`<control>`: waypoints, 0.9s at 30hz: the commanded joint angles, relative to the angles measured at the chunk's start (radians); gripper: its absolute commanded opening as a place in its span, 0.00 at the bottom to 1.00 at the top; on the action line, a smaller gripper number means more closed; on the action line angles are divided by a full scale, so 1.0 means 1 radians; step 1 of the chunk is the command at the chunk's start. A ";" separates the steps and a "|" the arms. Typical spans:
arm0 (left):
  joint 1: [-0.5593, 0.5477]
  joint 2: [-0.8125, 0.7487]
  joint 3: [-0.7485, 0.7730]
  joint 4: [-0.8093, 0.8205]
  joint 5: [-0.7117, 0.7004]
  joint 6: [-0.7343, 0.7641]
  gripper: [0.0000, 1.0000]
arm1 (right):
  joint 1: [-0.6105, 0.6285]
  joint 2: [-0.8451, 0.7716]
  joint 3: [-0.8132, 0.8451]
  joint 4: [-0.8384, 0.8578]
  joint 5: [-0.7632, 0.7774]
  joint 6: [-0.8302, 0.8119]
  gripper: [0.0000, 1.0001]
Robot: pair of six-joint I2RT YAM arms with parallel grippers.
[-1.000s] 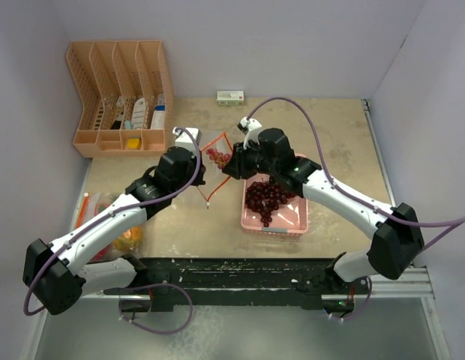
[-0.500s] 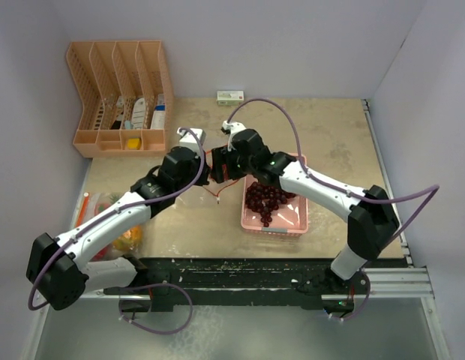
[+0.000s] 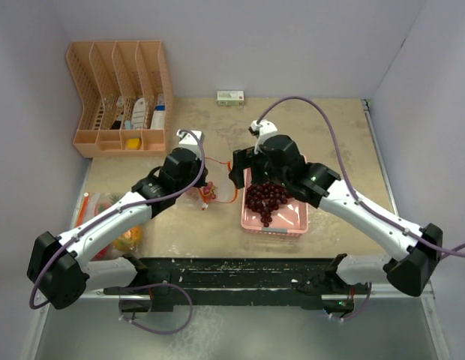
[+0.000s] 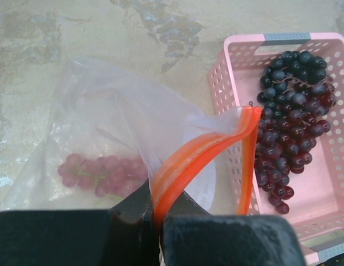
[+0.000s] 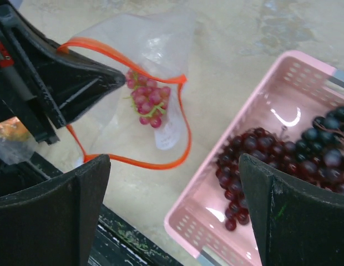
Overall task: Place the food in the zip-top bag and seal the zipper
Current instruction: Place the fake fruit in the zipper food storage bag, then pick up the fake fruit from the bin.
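Left pincer (image 4: 158,219) clamping tight on glossy orange zipper strip (image 4: 200,149) of clear, crinkled zip-top bag (image 4: 105,122). Just ahead-left of it, pale pink grape bunch (image 4: 100,172) lying inside bag, blurred by film. Ahead-right, dark purple grape bunches (image 4: 291,111), round and beaded, filling perforated pink plastic tray (image 4: 230,72). Right pincer (image 5: 173,188) hanging spread wide, gripping nothing; bag mouth gaping below-left of it, tray lying below-right. Mottled beige worktop (image 4: 61,33) stretching beyond.
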 commanded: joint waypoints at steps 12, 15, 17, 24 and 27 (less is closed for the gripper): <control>-0.002 -0.049 -0.044 0.010 -0.046 0.001 0.00 | -0.139 0.181 -0.131 -0.045 0.033 0.101 0.88; -0.002 -0.056 -0.048 0.009 -0.046 0.001 0.00 | -0.142 0.244 -0.144 -0.014 0.022 0.097 0.87; -0.002 -0.060 -0.048 0.006 -0.041 -0.001 0.00 | -0.145 0.283 -0.158 0.016 0.008 0.101 0.86; -0.001 -0.097 -0.050 -0.008 -0.034 0.006 0.00 | -0.157 0.389 -0.199 0.068 0.071 0.134 0.82; -0.002 -0.110 -0.048 -0.012 -0.036 0.013 0.00 | -0.162 0.421 -0.205 0.103 0.086 0.140 0.80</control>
